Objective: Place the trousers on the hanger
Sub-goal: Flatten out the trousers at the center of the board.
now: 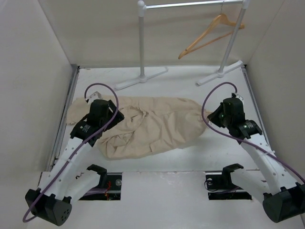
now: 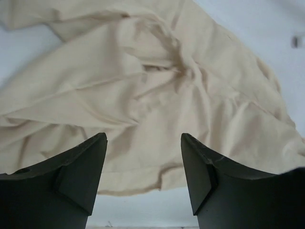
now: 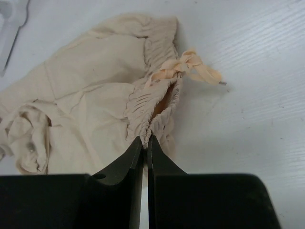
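The beige trousers [image 1: 157, 126] lie crumpled across the middle of the white table. The wooden hanger [image 1: 212, 36] hangs by its hook from the rack's top bar at the back right, tilted. My left gripper [image 2: 143, 138] is open well above the crumpled left part of the trousers, with nothing between its fingers. At the right end, my right gripper [image 3: 147, 139] is shut on the gathered elastic waistband of the trousers [image 3: 95, 95]. The drawstring bow [image 3: 186, 67] lies just beyond it. In the top view the right gripper sits at the cloth's right end and the left one over its left part, in from the end.
A white metal garment rack [image 1: 141, 43] stands at the back, its two feet [image 1: 143, 78] [image 1: 220, 74] resting on the table. White walls close in the left, right and back sides. Two dark slots [image 1: 102, 185] lie at the near edge by the arm bases.
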Tool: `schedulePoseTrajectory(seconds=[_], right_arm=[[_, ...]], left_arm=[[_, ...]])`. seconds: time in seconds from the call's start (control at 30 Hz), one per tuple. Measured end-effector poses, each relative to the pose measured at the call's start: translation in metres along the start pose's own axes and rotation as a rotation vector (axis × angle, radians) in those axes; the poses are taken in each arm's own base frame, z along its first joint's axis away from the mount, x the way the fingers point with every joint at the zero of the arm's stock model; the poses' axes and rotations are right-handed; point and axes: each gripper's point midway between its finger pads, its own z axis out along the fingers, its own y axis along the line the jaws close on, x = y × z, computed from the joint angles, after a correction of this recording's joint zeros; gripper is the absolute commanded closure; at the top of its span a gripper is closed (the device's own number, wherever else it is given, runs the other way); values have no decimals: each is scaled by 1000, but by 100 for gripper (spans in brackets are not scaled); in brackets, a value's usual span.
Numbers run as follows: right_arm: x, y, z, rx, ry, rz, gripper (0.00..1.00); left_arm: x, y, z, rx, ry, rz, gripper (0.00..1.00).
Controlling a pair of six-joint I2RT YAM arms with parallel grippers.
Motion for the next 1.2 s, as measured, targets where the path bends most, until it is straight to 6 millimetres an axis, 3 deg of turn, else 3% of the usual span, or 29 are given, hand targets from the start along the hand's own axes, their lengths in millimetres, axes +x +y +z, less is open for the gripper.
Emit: schedulePoseTrajectory(seconds=[0.07,0.2,0.27,0.4,0.5,0.67,0.73,0.8,0.83,0.93,1.0,1.13,1.2], right_arm=[[1,-5,2,13,-1,17,92],[-7,5,1,-31,-36,28,91],[-9,6,0,-38,-42,30,91],[-13,6,-3,-44,-57,33,91],[-16,3,-3,-40,-68,42,91],[-16,0,-3,-38,-69,46,92],[-19,-5,-5,-31,-82,63,93],[-28,-15,-7,-12,-107,91,93],[-33,-19,-9,-2,-123,107,94],[-47,-39,-15,45,-172,164,94],[-55,-54,-19,84,-200,204,94],[-67,-80,-32,153,-261,278,95],[-69,-91,-36,180,-286,308,95]], left_arm=[[-6,17,2,-49,-27,-33,39],[-19,40,16,-140,-60,-85,40],[-13,48,28,-182,-32,-78,39],[19,64,42,-240,54,-11,32],[43,60,47,-229,115,78,31],[77,32,70,-173,191,252,32],[84,28,80,-180,213,299,47],[85,29,92,-204,222,329,78],[84,31,97,-221,223,337,88],[67,41,98,-265,199,322,92],[36,42,85,-266,125,262,93],[-58,42,25,-232,-144,65,93],[-86,60,-5,-258,-255,-45,93]])
